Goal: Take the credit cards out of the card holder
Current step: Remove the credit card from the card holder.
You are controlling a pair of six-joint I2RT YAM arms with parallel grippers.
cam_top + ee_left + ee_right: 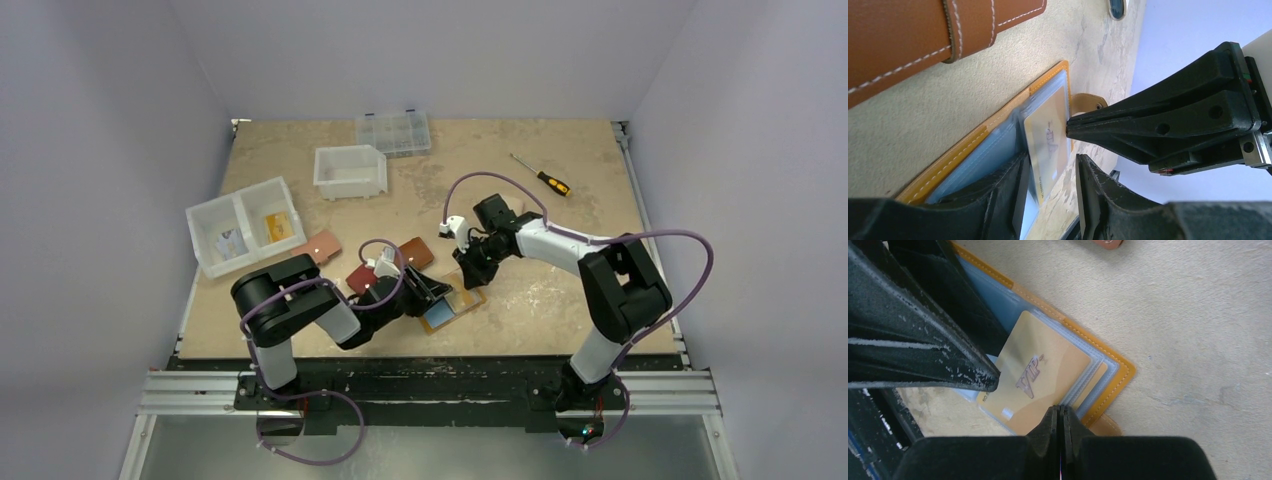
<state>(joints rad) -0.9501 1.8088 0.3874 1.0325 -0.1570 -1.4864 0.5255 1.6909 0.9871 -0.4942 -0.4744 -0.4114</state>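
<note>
- The left arm (pixel 300 300) lies low and reaches from its base toward 3 o'clock in the top view. The right arm (pixel 560 245) folds back toward 9 o'clock, with its wrist tipped down.
- The holder (pixel 455 308) lies open on the surface (pixel 560 190), near the 6 o'clock edge. We see its long axis running about 8 to 2 o'clock.
- A gold card (pixel 1043 375) marked VIP rests on the holder's clear sleeves (pixel 993 300). In the right wrist view its long axis runs 7 to 1 o'clock.
- Left tool (pixel 1050 160): the fingers are apart. One presses on the sleeves, and the card's end sits in the gap between them.
- Right tool (pixel 1060 412): the fingers are together, with the tips at the card's edge. We cannot tell whether they pinch it.
</note>
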